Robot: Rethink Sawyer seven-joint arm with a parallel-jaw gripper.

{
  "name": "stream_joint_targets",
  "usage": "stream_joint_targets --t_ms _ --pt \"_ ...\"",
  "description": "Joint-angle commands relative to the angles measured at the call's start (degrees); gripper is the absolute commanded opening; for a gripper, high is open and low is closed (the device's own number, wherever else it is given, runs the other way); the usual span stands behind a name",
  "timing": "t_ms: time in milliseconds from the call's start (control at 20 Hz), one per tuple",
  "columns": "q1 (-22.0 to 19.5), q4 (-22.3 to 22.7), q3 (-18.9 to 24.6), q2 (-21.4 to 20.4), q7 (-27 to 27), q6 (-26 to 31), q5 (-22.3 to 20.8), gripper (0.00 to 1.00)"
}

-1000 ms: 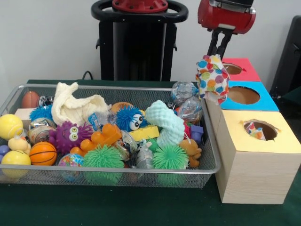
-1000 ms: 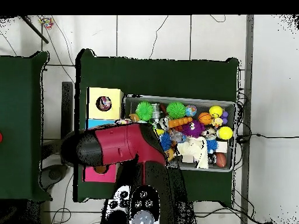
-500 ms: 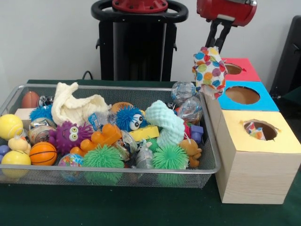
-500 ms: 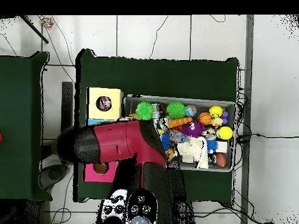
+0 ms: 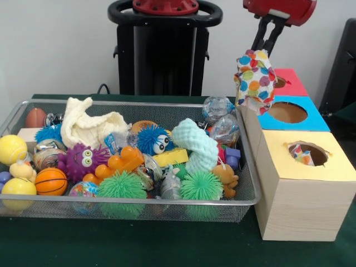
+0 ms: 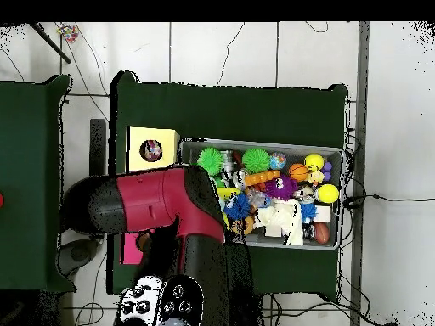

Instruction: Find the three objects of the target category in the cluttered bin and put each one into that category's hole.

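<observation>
The gripper [image 5: 261, 51] hangs at the upper right of the front view. It is clamped on a polka-dot cloth [image 5: 255, 80] with many bright spots. The cloth hangs in the air, in front of the red box and blue box, just right of the wire bin [image 5: 128, 207].

Three boxes stand in a row on the right, and each has one round hole on top. The red box [image 5: 290, 82] is at the back, the blue box [image 5: 308, 114] is in the middle, and the yellow box [image 5: 320, 167] is in front. One spotted thing [image 5: 302, 154] shows inside the yellow box's hole.

The bin is full of toys. I count two green spiky balls [image 5: 122, 187] at the front, two yellow balls [image 5: 11, 149] at the left, one orange basketball [image 5: 50, 181], one purple fuzzy toy with eyes [image 5: 82, 160] and one cream cloth [image 5: 89, 125].

In the overhead view the red arm [image 6: 161, 204] covers the red and blue boxes.
</observation>
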Motion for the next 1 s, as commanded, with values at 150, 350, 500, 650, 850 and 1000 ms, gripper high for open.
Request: stream_joint_targets --t_ms 150,350,500,650,850,1000 --pt "2.33 -4.12 -0.93 4.97 14.05 6.39 1.07 0.0" --pt "2.42 -5.06 -0.4 5.79 12.74 6.73 2.38 0.0" --pt "1.85 -5.87 -0.52 6.58 11.88 5.68 2.56 0.0" --pt "1.17 -6.43 -1.22 7.34 11.81 3.55 2.05 0.0" --pt "0.31 -3.08 -1.57 7.3 11.65 -1.31 1.67 0.0" --pt "-0.28 1.28 -0.02 6.0 10.15 -4.94 2.31 0.0"
